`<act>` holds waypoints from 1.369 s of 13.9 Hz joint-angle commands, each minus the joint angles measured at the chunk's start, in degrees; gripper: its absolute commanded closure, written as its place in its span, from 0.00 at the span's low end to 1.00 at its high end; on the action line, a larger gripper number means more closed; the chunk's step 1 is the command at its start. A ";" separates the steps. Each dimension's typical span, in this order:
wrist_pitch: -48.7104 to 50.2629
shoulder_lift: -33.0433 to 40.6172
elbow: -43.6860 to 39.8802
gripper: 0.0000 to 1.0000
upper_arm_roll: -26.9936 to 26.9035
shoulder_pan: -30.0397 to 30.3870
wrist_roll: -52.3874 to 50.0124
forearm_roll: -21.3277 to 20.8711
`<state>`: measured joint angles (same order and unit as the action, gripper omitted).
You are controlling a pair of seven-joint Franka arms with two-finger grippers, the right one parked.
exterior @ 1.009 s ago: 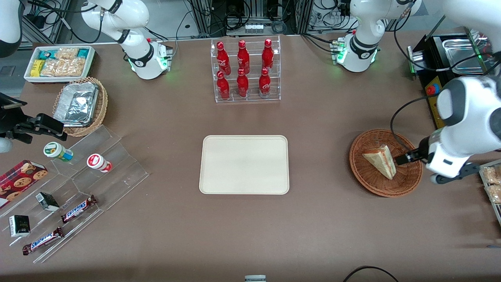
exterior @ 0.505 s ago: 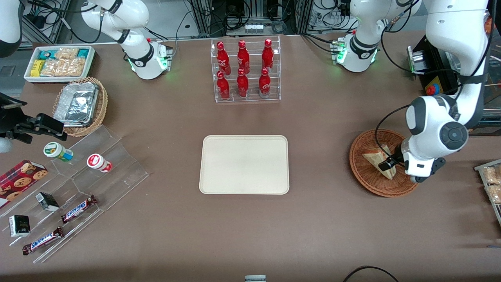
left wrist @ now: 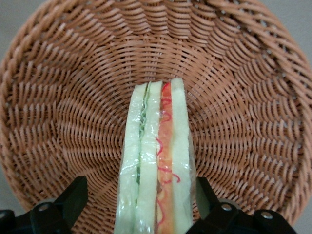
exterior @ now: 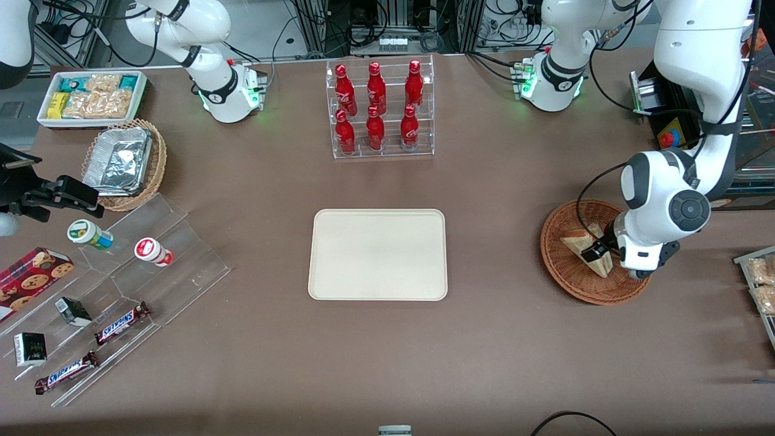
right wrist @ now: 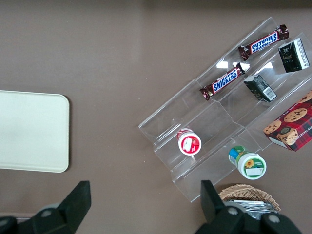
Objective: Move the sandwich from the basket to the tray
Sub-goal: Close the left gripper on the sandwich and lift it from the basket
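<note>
Wrist view of the working arm tells you the most. You see the sandwich [left wrist: 156,161] standing on its edge in the basket [left wrist: 63,97], with the cut side and its green and orange layers turned up to the camera. One black finger [left wrist: 73,197] is on one side of it and the second finger is on the other side. The jaws are open: a clear gap shows at one side, while the other finger is very close to the bread, and I cannot say whether it touches.

So the long axis of the sandwich runs between the fingers, and the closing direction goes across the thin bread faces. I judge this is the correct alignment for the grip.

From the front you see the gripper [exterior: 596,249] low inside the basket [exterior: 563,272], at the sandwich [exterior: 580,243], toward the working arm's end of the table. The tray [exterior: 378,290] lies in the middle of the table, well apart from the basket, toward the parked arm's end.

Your next move, I think, is to close gently, because the bread looks soft, and then lift straight up over the basket rim before you travel to the tray.
</note>
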<state>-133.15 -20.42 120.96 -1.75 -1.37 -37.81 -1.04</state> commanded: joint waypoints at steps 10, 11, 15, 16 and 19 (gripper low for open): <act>11.04 4.32 -4.76 0.66 0.70 -2.83 -0.34 0.07; 13.42 4.95 -6.33 0.66 0.70 -4.94 -0.42 -0.71; 21.61 4.52 -15.12 0.67 0.87 -13.38 0.71 -1.16; 21.62 4.43 -15.84 0.67 0.96 -16.01 2.89 -0.64; 21.53 -2.49 -22.49 0.67 1.22 -23.04 5.64 -0.45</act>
<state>-112.81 -16.64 104.79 0.01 -20.44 -34.01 -1.15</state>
